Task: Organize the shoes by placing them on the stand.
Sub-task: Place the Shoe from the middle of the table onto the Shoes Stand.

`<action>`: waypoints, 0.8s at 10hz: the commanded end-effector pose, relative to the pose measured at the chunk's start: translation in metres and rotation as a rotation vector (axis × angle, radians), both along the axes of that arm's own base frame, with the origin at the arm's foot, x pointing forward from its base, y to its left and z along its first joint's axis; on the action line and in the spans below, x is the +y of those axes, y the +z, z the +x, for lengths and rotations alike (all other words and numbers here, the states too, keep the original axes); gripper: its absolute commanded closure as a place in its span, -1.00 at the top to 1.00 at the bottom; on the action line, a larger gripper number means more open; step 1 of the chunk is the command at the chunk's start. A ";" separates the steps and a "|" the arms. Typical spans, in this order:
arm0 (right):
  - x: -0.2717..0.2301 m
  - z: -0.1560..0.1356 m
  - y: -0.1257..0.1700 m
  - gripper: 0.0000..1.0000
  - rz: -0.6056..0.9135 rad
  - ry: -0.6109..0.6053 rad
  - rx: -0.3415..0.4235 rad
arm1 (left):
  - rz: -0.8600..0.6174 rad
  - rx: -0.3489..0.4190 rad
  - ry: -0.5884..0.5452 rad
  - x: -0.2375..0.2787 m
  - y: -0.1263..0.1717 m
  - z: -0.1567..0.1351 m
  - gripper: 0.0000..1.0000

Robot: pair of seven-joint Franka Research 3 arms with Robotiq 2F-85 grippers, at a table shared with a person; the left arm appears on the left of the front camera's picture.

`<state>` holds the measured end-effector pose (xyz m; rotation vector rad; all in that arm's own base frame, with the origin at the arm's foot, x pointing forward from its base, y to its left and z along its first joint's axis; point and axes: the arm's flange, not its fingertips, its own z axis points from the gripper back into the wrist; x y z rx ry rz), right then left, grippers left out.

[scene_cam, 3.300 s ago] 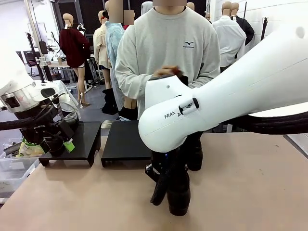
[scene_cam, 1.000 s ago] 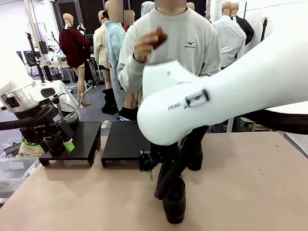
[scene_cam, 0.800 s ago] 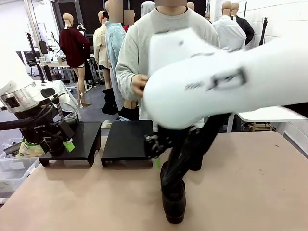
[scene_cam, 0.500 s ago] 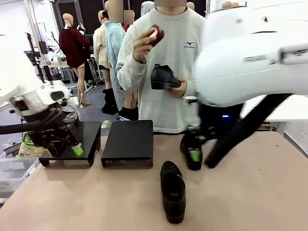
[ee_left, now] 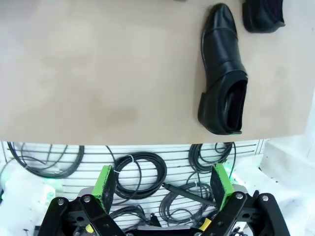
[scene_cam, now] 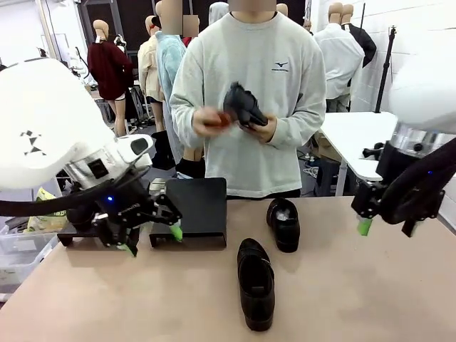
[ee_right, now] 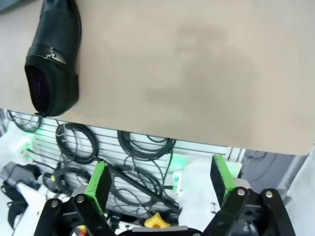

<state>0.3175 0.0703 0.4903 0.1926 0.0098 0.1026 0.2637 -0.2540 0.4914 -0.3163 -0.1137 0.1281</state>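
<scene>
Two black shoes lie on the table: one near the front edge [scene_cam: 256,283] and one farther back [scene_cam: 283,224]. The person holds a third shoe [scene_cam: 244,105] at chest height, with a reddish thing [scene_cam: 217,120] in the other hand. Two black stands [scene_cam: 192,206] sit at the back left. My left gripper [scene_cam: 151,241] hovers open in front of them, empty. My right gripper [scene_cam: 388,226] hangs open and empty over the right side. The left wrist view shows its gripper [ee_left: 163,183] open, the near shoe [ee_left: 224,73] and the far shoe [ee_left: 263,14]. Beyond the open right gripper [ee_right: 160,179] lies a shoe [ee_right: 53,59].
The left stand [scene_cam: 132,203] is partly hidden behind my left gripper. A clear bin [scene_cam: 18,246] sits off the table's left end. Both wrist views look past the table's near edge onto coiled cables [ee_left: 140,169]. A white table [scene_cam: 356,135] stands behind on the right.
My right arm has swung from over the near shoe out to the right. The left gripper has moved right, in front of the stands. The person has lowered the reddish thing beside the held shoe.
</scene>
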 end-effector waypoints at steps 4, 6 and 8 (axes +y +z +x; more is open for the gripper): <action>0.000 0.000 0.000 1.00 0.000 0.000 0.000 | 0.010 -0.020 0.003 -0.006 -0.001 -0.002 1.00; 0.000 0.000 0.000 1.00 0.000 0.000 0.000 | -0.027 -0.029 0.085 -0.056 -0.020 -0.003 1.00; 0.000 0.000 0.000 1.00 0.000 0.000 0.000 | -0.036 -0.065 0.174 -0.106 -0.054 0.001 1.00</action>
